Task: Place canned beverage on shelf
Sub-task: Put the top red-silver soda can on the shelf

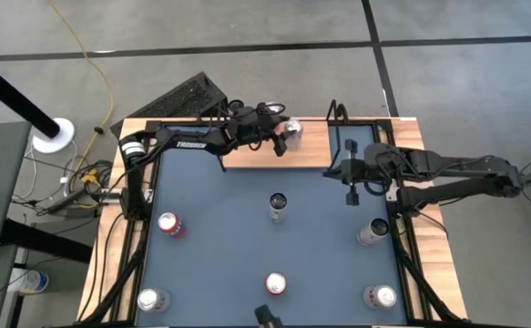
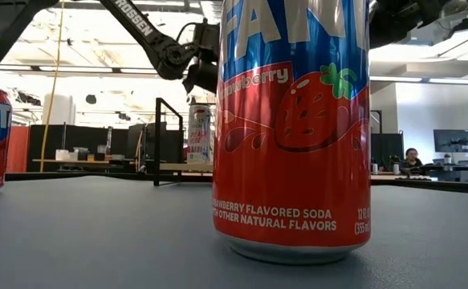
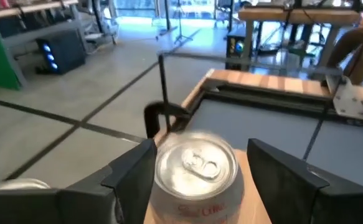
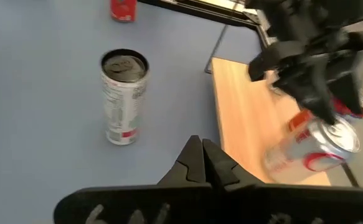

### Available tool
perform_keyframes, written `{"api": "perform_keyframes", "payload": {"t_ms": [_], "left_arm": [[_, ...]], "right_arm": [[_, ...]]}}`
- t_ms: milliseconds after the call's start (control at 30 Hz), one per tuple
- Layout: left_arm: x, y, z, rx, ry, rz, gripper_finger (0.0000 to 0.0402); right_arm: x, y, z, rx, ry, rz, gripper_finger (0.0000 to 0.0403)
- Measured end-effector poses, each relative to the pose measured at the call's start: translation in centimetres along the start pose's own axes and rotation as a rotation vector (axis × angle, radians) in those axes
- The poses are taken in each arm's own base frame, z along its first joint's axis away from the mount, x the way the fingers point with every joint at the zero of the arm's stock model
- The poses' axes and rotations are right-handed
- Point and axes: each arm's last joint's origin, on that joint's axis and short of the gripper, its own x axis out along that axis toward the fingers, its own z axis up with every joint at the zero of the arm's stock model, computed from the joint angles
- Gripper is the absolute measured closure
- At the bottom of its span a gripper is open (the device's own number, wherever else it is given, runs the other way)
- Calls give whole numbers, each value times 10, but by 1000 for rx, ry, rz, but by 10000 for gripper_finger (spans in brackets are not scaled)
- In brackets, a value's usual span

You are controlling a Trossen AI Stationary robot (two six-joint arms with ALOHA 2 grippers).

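Note:
A silver canned beverage (image 3: 197, 169) with red lettering stands upright over the far right part of the shelf (image 1: 247, 157), a light-wood board on a black wire frame at the table's far edge. My left gripper (image 1: 284, 137) reaches in level from the table's left and is open around the can. Whether the can's base (image 2: 199, 160) rests on the board or hangs just above it, I cannot tell. My right gripper (image 4: 201, 157) is shut on nothing and hovers above the table, right of the shelf's near edge. My left gripper has the can's upper side wall (image 3: 162, 186), just below the rim, between its two open fingers (image 3: 131, 171). The fingers come in about level from the table's left, one on each side of the can. The can stays upright, top up.
A tall silver can (image 1: 276, 206) stands mid-table, and red and silver cans (image 1: 169, 223) (image 1: 275, 284) (image 1: 372, 231) are spread toward the near edge. A red strawberry soda can (image 2: 294, 128) fills the low view. The shelf's black wire uprights (image 1: 338, 114) rise at its right end.

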Motion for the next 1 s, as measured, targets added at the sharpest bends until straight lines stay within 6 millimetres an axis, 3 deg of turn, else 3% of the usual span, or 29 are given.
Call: {"api": "perform_keyframes", "payload": {"t_ms": [267, 533, 800, 1000], "left_arm": [[0, -2, -6, -26, 46, -14, 195], [-15, -3, 23, -8, 3, -46, 196], [-66, -6, 72, 68, 117, -63, 196], [-121, -22, 75, 134, 425, -149, 196]], "right_arm": [[0, 1, 0, 17, -1, 18, 403], [4, 0, 1, 42, -8, 15, 403], [30, -9, 18, 75, -118, -73, 403], [45, -50, 36, 130, -69, -211, 383]]}}
